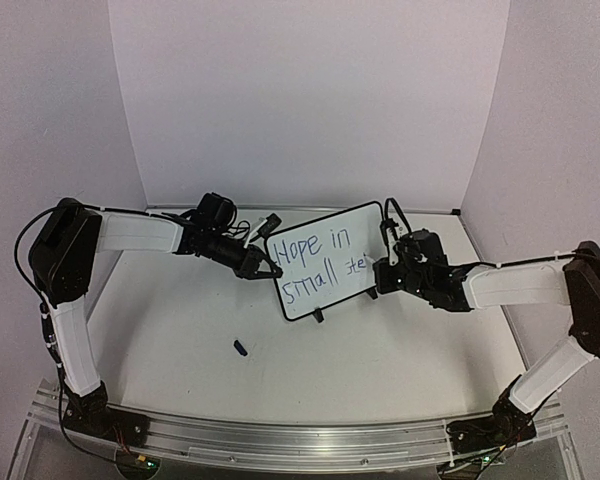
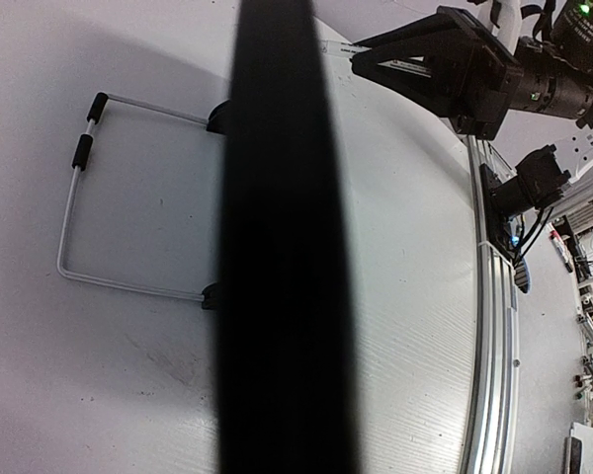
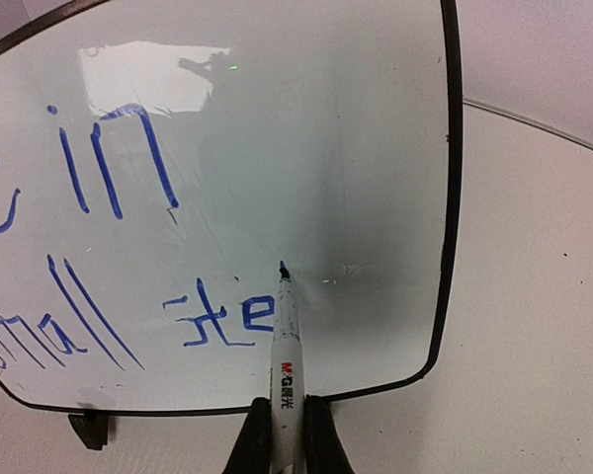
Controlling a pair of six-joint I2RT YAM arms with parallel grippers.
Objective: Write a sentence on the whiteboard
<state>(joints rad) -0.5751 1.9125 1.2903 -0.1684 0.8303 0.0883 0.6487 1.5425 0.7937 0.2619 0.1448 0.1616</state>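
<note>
- The right claw [image 3: 283, 439] is narrow, clamped on the marker [image 3: 288, 346]. The marker runs straight ahead of the claw, its long axis pointing up the face of the board [image 3: 336, 148].
- The tip sits at the white face just right of the last letters [image 3: 222, 316], "ste". Whether it touches cannot be told for sure.
- The sentence [image 1: 315, 258] reads "Hope in" over "small ste", so the last word looks unfinished to me. The next strokes belong to the right of the tip, toward the frame.
- Some bare white lies between the tip and the frame on that side, but I judge it tight, so the letters must be small.
- The left claw [image 1: 267, 268] is closed on the board's opposite edge, across from the right claw. In its own view the board shows edge-on as a dark band.
- The board stands propped on the tabletop [image 1: 400, 360], between the two claws. The right claw is nearer the writing spot.
- A small blue thing [image 1: 240, 348], likely the cap, lies on the tabletop well apart from both claws.
- Nothing blocks the tip's path rightward.
</note>
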